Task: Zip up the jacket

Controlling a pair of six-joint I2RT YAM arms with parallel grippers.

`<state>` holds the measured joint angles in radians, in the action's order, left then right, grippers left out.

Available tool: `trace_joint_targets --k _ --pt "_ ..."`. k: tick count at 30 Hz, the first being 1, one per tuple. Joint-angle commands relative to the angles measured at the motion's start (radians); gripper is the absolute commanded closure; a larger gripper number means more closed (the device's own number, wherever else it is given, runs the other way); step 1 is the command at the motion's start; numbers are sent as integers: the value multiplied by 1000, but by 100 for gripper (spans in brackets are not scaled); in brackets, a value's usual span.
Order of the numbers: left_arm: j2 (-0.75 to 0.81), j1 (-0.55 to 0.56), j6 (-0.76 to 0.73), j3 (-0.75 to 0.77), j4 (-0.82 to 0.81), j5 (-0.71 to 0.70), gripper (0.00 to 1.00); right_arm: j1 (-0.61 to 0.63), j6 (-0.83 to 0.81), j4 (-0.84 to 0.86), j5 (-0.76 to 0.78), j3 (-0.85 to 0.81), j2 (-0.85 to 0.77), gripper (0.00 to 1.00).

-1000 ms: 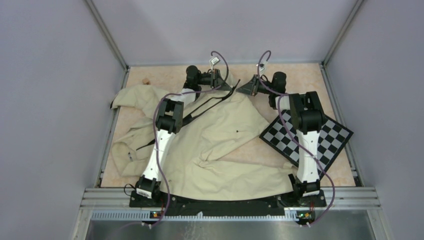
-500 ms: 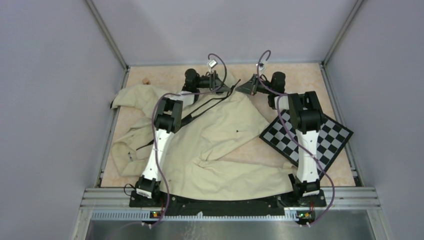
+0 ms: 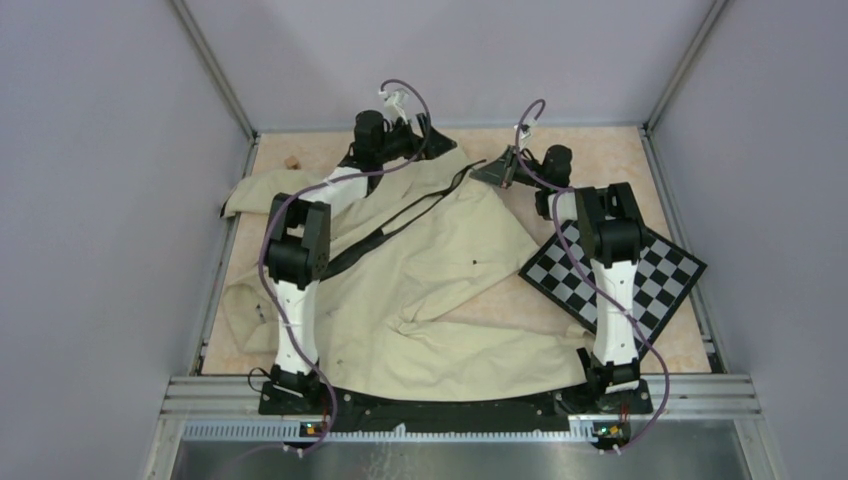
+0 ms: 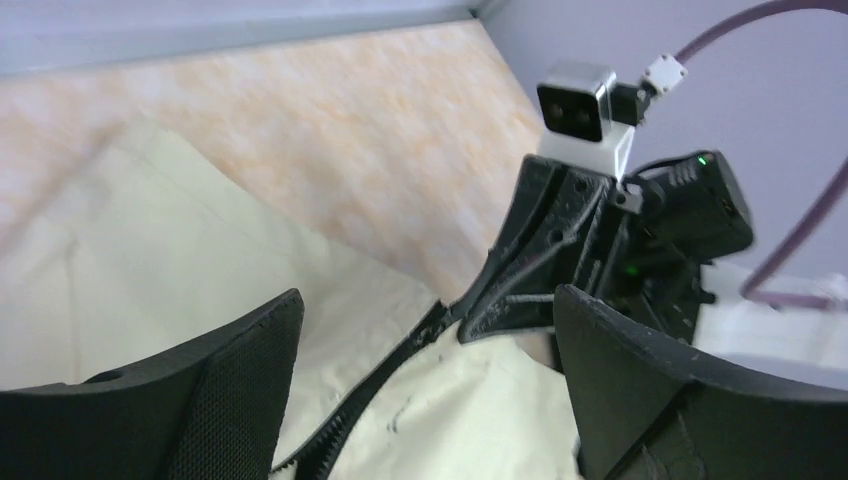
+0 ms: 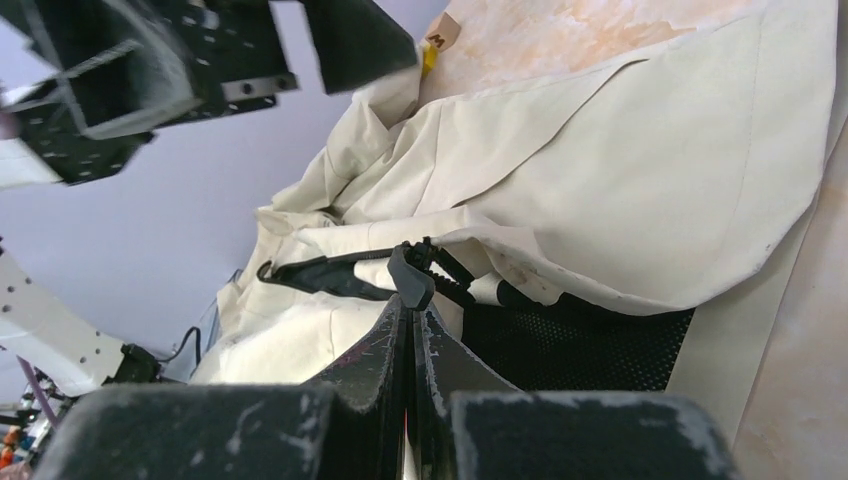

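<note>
Top external view: jacket (image 3: 440, 280) lies wrinkled over most of the table (image 3: 600, 150); both arms reach to its far edge.
Wooden block (image 3: 292, 160): small, tan, on bare table, well to the left of the left gripper (image 4: 428, 300), off the fabric.
Left arm (image 3: 295, 250): bent over the left half of the jacket, wrist up at the far edge.
Left gripper state: wide, nothing between the fingers (image 4: 230, 390); held above the cloth, not touching it.
Left gripper aim: points across at the right gripper (image 5: 412, 305); the two are near each other but apart.
Jacket vs left gripper: cream cloth directly under and ahead of the fingers; bare table beyond.
Zipper (image 3: 400, 220): black strip, runs from the right gripper's tip back diagonally, passing in front of the left gripper and beside the left arm's elbow.
Zipper teeth: seen in the left wrist view between the two fingers, low in frame, leading up to the right gripper's tip.
Right gripper state: narrow, fingers pressed together, pinching the black top end of the zipper.
Jacket vs right gripper: the far edge at the zipper top sits at the fingertips; a cream panel spreads beyond, black mesh lining (image 5: 580, 340) just beside the tip.
Snap (image 3: 474, 263): small dark dot on the cloth, nearer the bases than the right gripper.
Right arm (image 3: 612, 260): stretched out over the checkerboard (image 3: 660, 280).
Checkerboard: black and white, flat on the table, right of the jacket; its corner meets the cloth edge, in front and right of the right gripper.
</note>
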<state>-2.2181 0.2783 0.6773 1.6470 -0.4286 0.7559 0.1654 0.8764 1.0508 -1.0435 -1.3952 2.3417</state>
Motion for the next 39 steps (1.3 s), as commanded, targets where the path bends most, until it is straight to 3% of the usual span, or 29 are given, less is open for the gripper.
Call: trace_joint_targets --k 1,3,7,16,23,27,32,39 --pt "127 117 -314 -47 86 -443 7 3 13 86 5 0 -7 100" --pt "117 149 -384 -24 57 -448 14 0 16 92 3 3 -7 100" --pt "44 164 -512 109 108 -293 31 -7 42 131 -5 16 -8 100" --pt "-68 157 -663 281 258 -88 52 -11 74 182 -19 13 2 100" --pt "-90 150 -743 311 352 23 44 -12 71 172 -20 7 5 100" --pt "-87 146 -751 300 356 20 41 -11 70 170 -21 4 5 100" --pt "-71 142 -731 270 331 -8 29 -11 67 166 -22 2 5 100" --pt "-86 141 -755 289 372 -29 45 -9 70 170 -26 2 4 100"
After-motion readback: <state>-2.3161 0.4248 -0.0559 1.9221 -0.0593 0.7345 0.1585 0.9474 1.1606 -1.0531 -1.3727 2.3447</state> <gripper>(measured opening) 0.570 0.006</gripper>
